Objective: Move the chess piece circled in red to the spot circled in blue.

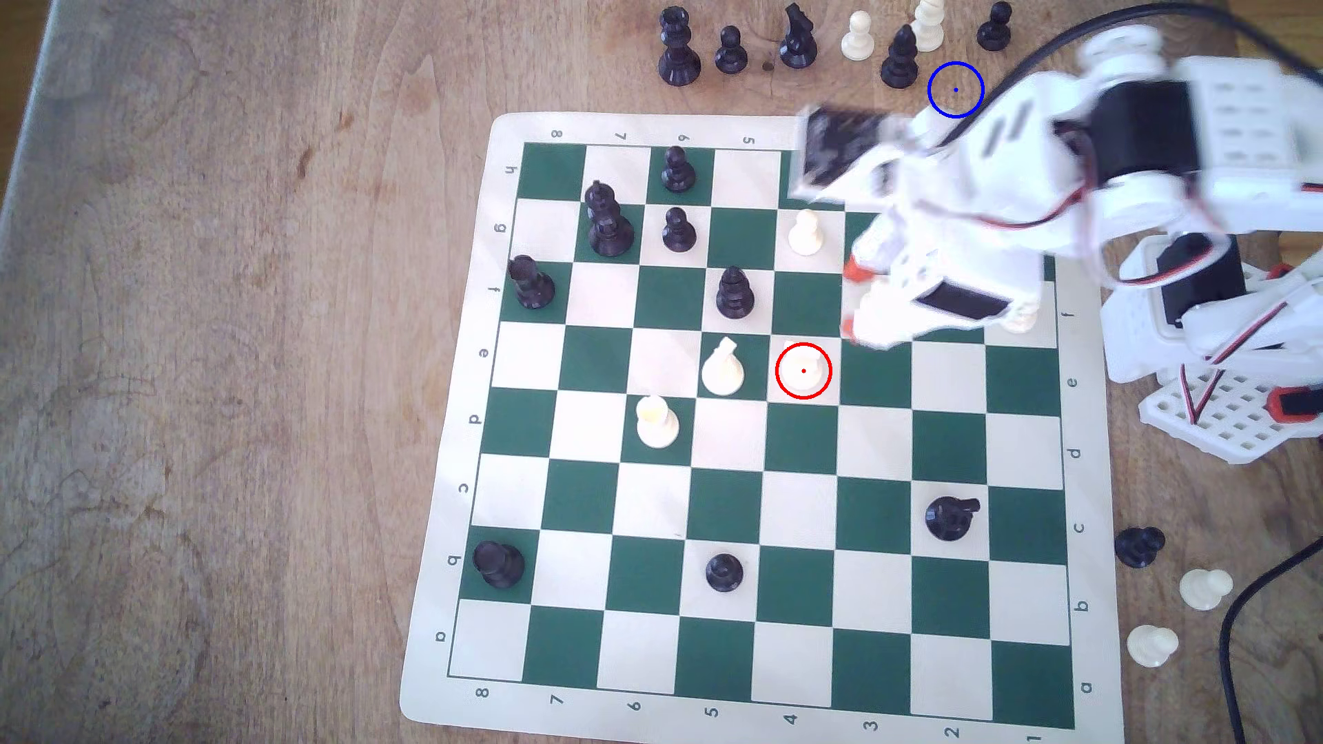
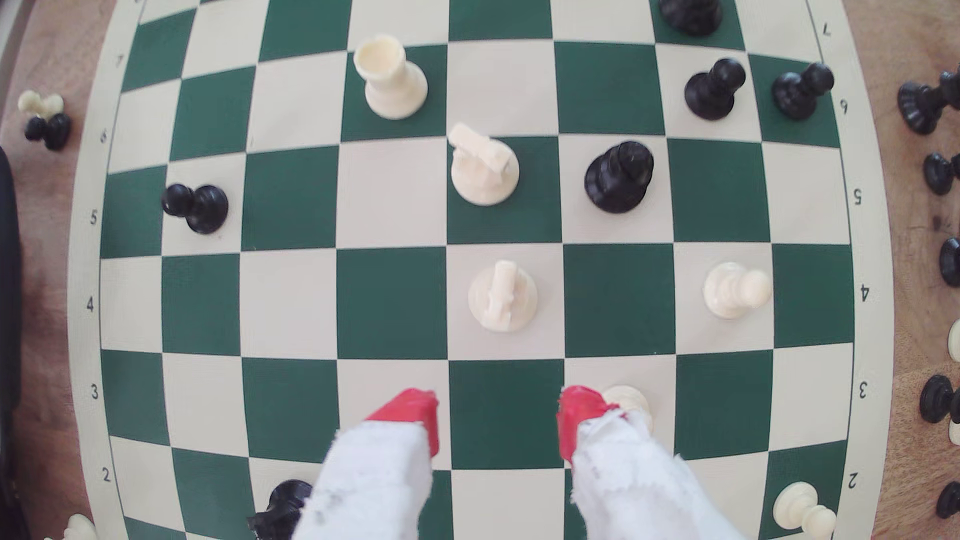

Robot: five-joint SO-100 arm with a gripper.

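The circled white piece (image 1: 803, 368) stands on a light square of the chessboard (image 1: 458, 458), inside the red ring, just to the exterior view's right of a white knight (image 1: 723, 368). In the wrist view this piece (image 2: 502, 297) sits upright on its square, well ahead of the red fingertips (image 2: 415, 415) and apart from them. The pincer (image 1: 850, 299) hovers over the board, blurred in the exterior view, its 2 red-tipped jaws partly open with nothing between them (a green square shows through the gap). The blue-ringed spot (image 1: 956, 89) lies on bare table (image 1: 215, 358) beyond the board's far edge, beside a black pawn (image 1: 900, 61).
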